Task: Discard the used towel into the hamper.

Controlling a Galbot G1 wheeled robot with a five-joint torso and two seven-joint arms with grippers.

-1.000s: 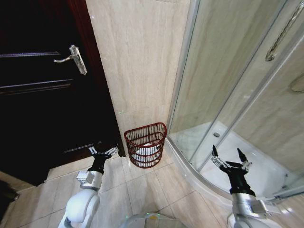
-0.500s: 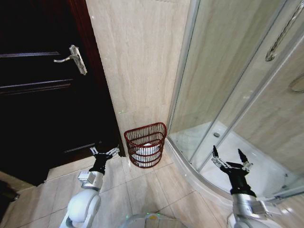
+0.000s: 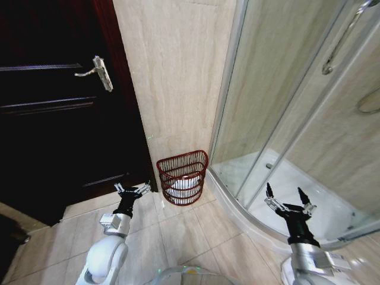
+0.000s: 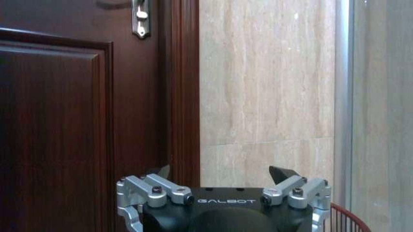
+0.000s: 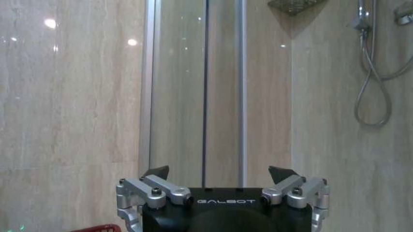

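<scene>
The left gripper has its fingers spread wide and holds nothing, raised well above the floor tiles just left of the hamper. The right gripper is equally splayed and empty, raised in front of the shower enclosure. Both arms reach forward from the near edge. The hamper stands upright on the floor against the beige wall, between the dark door and the shower, its mouth facing up, with a white towel inside.
</scene>
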